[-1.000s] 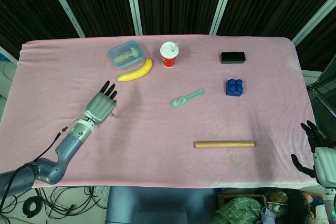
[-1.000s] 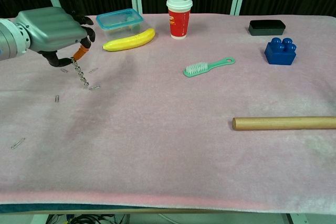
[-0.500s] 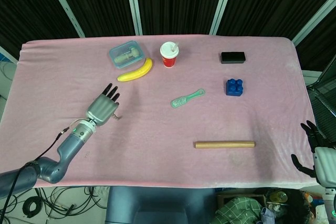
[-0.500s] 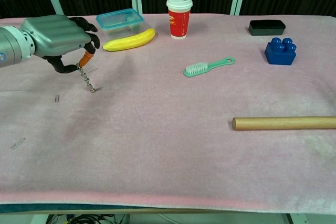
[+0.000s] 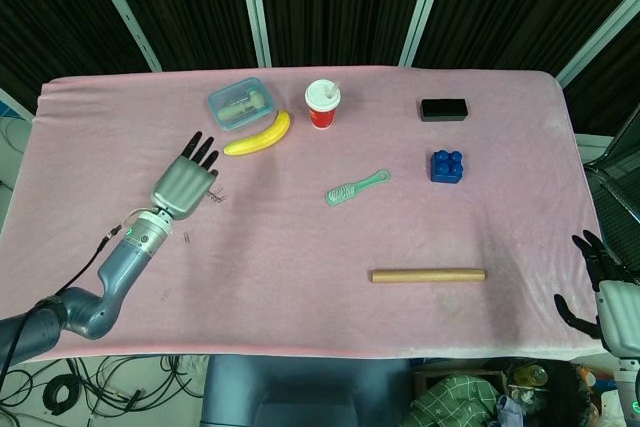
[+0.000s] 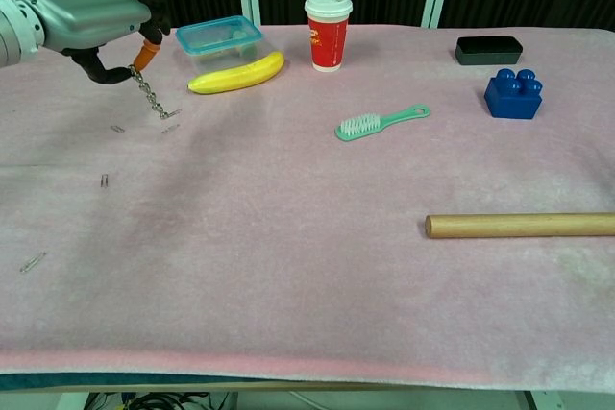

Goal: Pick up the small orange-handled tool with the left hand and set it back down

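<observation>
My left hand (image 6: 79, 9) (image 5: 184, 185) hovers over the left part of the pink table and pinches the small orange-handled tool (image 6: 146, 53). The orange handle sits between its fingertips, and a string of small metal pieces (image 6: 151, 100) hangs from the tool's tip down toward the cloth. In the head view only that dangling string (image 5: 216, 197) shows, beside the fingers. My right hand (image 5: 603, 282) rests off the table's front right corner, fingers apart, holding nothing.
A yellow banana (image 6: 237, 73), a blue-lidded box (image 6: 219, 38) and a red cup with straw (image 6: 328, 26) stand at the back. A green brush (image 6: 380, 123), blue block (image 6: 511, 93), black case (image 6: 489, 49) and wooden rod (image 6: 519, 225) lie to the right. Loose paper clips (image 6: 104, 180) lie front left.
My left hand has risen and drawn back to the left with the tool. The hanging metal string lifted off the cloth with it.
</observation>
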### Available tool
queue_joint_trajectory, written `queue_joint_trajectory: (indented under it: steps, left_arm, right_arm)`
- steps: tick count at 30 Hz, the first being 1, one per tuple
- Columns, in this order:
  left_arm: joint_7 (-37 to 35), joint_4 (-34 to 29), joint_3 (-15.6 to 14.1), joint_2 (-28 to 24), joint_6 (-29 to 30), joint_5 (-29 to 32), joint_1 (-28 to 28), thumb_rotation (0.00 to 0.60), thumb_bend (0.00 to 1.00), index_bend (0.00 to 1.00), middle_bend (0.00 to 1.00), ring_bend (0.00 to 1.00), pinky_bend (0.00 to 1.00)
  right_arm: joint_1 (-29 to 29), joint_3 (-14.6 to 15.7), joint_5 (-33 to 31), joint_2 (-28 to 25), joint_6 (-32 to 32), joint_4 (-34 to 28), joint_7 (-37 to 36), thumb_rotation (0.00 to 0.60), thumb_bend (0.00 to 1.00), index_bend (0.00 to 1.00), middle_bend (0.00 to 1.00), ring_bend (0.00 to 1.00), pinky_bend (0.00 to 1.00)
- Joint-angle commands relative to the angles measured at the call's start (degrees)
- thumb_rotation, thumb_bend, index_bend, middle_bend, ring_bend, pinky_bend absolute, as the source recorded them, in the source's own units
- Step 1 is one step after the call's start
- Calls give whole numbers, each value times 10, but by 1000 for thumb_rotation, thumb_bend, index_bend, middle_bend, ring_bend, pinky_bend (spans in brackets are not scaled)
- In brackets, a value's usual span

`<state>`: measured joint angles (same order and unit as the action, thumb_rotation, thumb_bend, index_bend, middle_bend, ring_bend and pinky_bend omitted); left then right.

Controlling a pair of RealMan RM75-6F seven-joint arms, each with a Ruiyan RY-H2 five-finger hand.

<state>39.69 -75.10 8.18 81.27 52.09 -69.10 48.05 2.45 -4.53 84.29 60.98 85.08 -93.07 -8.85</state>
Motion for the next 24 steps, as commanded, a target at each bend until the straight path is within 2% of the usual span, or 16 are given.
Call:
queue_joint_trajectory:
  steps: [1, 5, 11, 15, 19, 24]
  left_arm:
    - [-17, 22, 7, 4, -3, -1, 7, 600, 416, 578, 194, 0, 0]
    - [-57, 52, 10, 16, -11, -5, 10, 600, 416, 578, 195, 0, 0]
    - [-156, 109, 15, 45, -39, 5, 7, 600, 416, 577, 195, 0, 0]
    - [-220, 167, 15, 70, -60, 7, 5, 600, 415, 576, 195, 0, 0]
    - [-252, 212, 5, 90, -62, -16, 7, 600, 416, 576, 195, 0, 0]
    - [-272, 233, -3, 101, -60, -33, 9, 600, 416, 576, 195, 0, 0]
  right_arm:
    - [0, 0, 0, 0, 0, 0, 1, 600, 274, 0, 0, 149, 235]
    - [0, -1, -2, 0, -1, 1, 0, 600, 273, 0, 0, 149, 235]
    - [0, -1, -3, -1, -2, 1, -3, 600, 273, 0, 0, 149, 235]
    - [0, -1, -4, -1, -2, 1, -3, 600, 273, 0, 0, 149, 235]
    - [0, -2, -6, -1, -2, 0, -3, 600, 273, 0, 0, 149, 235]
    - [0, -2, -6, -1, -3, 0, -3, 600, 273, 0, 0, 149, 235]
